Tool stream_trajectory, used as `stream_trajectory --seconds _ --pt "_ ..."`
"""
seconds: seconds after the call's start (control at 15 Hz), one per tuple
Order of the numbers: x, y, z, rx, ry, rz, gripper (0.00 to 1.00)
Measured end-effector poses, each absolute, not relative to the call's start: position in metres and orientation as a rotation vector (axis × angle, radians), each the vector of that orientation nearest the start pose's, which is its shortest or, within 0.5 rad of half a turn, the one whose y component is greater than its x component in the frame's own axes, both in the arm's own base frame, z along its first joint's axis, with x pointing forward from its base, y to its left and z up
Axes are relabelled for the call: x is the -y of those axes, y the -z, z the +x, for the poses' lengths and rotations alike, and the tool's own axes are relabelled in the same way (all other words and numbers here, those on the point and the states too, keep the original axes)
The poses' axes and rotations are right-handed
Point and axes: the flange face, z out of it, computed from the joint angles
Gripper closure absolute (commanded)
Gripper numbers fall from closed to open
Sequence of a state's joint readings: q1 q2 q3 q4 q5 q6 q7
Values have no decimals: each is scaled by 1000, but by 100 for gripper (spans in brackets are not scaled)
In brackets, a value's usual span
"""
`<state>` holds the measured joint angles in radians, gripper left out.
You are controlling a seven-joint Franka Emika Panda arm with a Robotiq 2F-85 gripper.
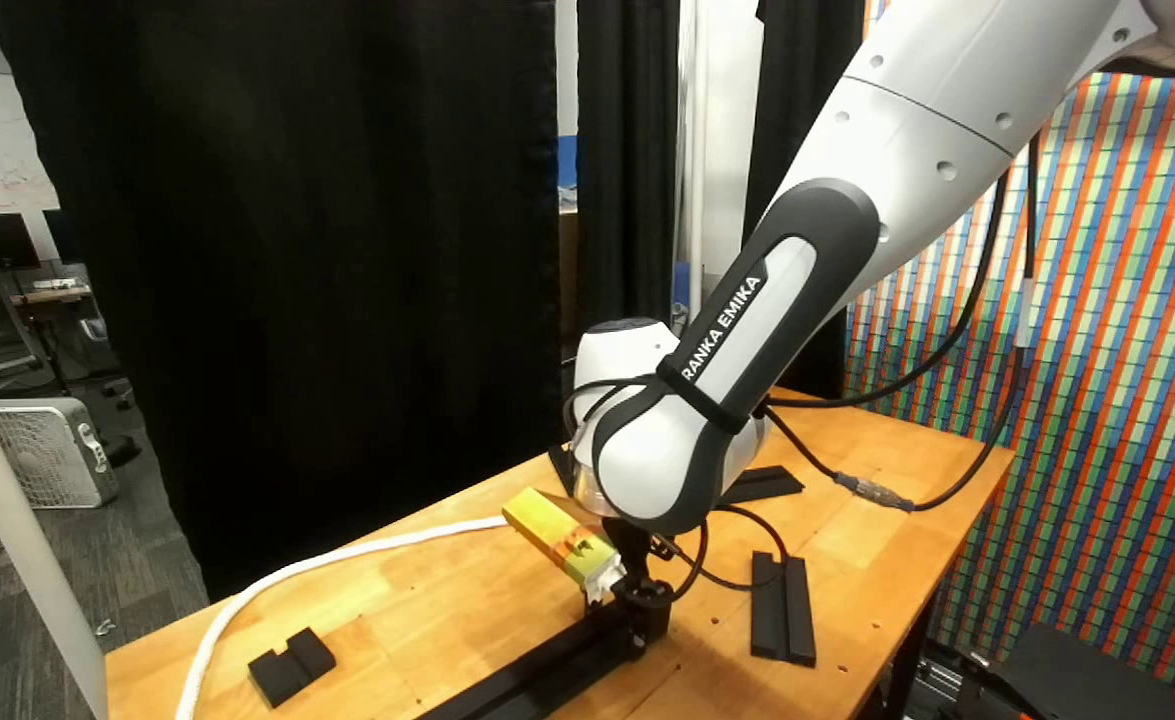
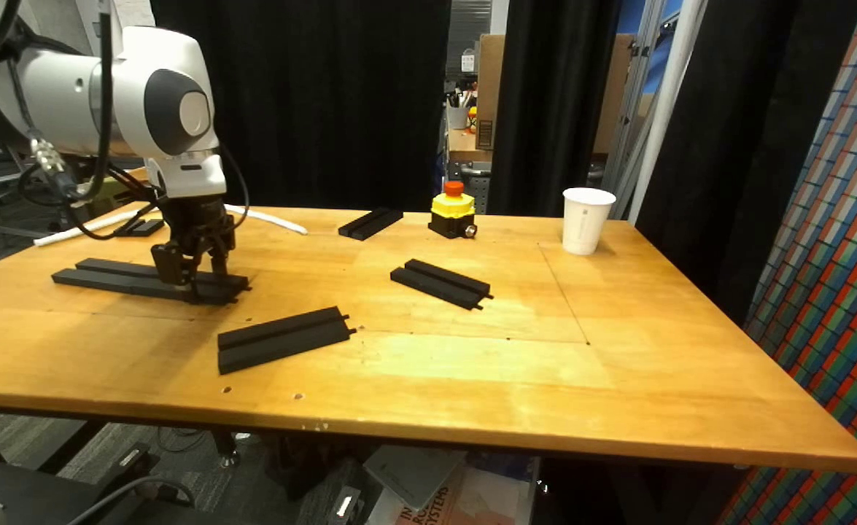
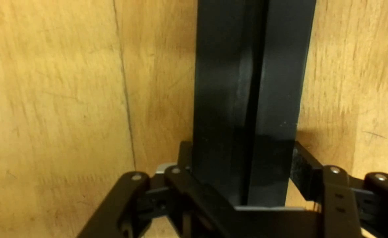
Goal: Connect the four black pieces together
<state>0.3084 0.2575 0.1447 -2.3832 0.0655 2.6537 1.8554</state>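
1. The gripper (image 3: 241, 160) points down, its jaws clamped on the rail (image 2: 107, 281), one finger against each long side, close to the pegged end.
2. The rail lies flat on the table (image 2: 618, 379), grooved lengthwise; I cannot tell how many pieces form it.
3. In an exterior view, the near bar (image 2: 282, 348) lies flat between the rail and the table's near edge, apart from the rail, two small pegs at one end.
4. The middle bar (image 2: 435, 286) lies farther right, pegged likewise, well apart from the rail.
5. The far bar (image 2: 371, 223) lies behind both, left of the button (image 2: 453, 208) and apart from it.
6. A stubby block (image 1: 292, 667) lies near the white tube (image 1: 347, 552).
7. A cup (image 2: 586, 219) stands upright, right of the button.
8. A yellow box (image 1: 552, 530) shows tilted beside the gripper in an exterior view; whether they touch, I cannot tell.
9. The arm (image 1: 927, 130) reaches down over the table, cables looping beside it.
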Motion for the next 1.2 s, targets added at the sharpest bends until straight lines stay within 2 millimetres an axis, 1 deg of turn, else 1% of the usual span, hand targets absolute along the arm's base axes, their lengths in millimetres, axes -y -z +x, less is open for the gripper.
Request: stream_trajectory --seconds 0.6,1.13,1.2 --pt "-224 -216 459 -2055 -89 -2318 53" --pt "-231 -215 464 -2041 -111 -2305 53" --pt "-232 -215 465 -2041 -114 -2304 7"
